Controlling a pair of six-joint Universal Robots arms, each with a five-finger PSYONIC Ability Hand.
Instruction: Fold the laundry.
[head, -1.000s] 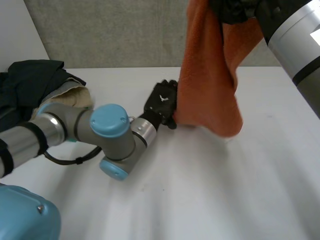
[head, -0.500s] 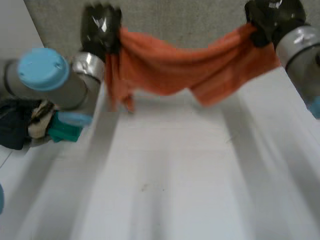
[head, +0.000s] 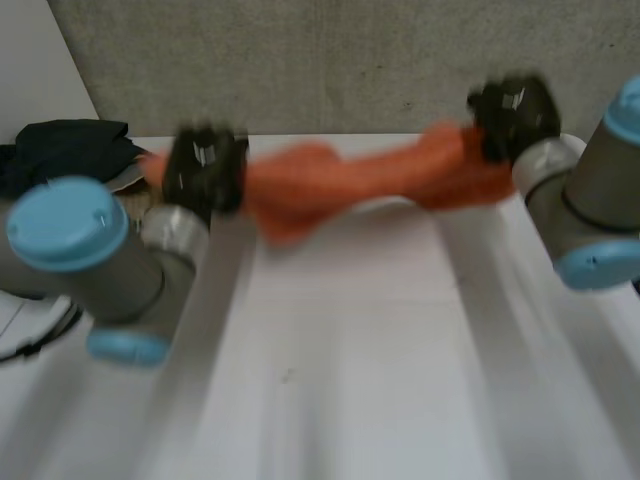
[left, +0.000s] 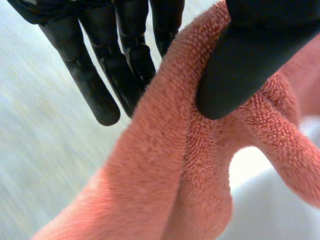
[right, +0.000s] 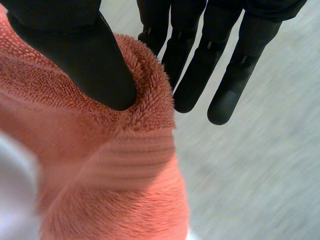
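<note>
Orange towel (head: 350, 180) spans upper centre of frame, bunched; left hand (head: 205, 165) and right hand (head: 512, 115) each pinch an end, thumb against fingers. Recommended: grip firmly at both ends; draw apart until flat, then lower evenly to table (head: 350, 380).

Your left hand (head: 205, 170) is at the far left and your right hand (head: 512, 115) at the far right, well apart. Each pinches one end of the towel (head: 340, 185) between thumb and straight fingers. Your left arm (head: 90, 265) and right arm (head: 590, 200) reach in from the sides.
</note>
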